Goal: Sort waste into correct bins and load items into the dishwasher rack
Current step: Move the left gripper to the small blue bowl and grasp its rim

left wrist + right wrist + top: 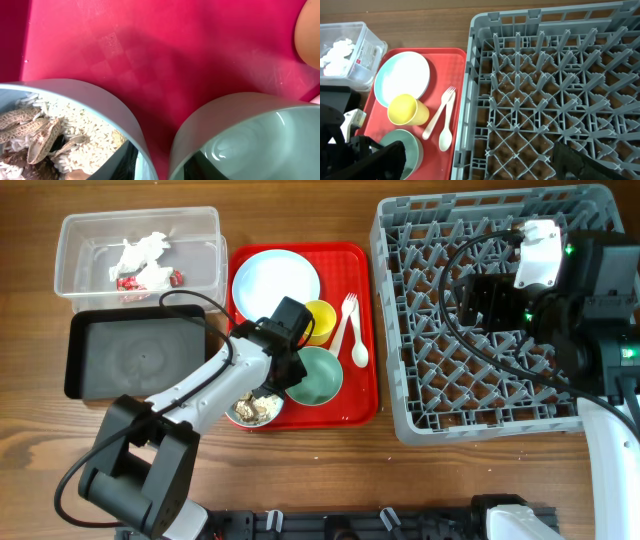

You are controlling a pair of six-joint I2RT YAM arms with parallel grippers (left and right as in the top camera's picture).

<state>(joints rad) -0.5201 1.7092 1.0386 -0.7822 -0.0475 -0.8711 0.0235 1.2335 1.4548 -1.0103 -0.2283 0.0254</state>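
Observation:
On the red serving tray (362,408) stand a bowl of rice and brown scraps (255,408), an empty teal bowl (318,375), a light blue plate (275,280), a yellow cup (320,320), a white fork (346,315) and a spoon (358,350). My left gripper (284,380) is open, low over the spot where the two bowls meet. In the left wrist view (160,167) one finger is inside the rice bowl (100,95) and the other inside the empty bowl (250,135). My right gripper (488,300) (485,165) is open and empty above the grey dishwasher rack (480,395).
The clear tub (70,250) at the back left holds white napkins (140,252) and red-and-white wrappers (130,282). The black tray (140,355) lies in front of it, left of the red tray. The rack (545,75) fills the right side.

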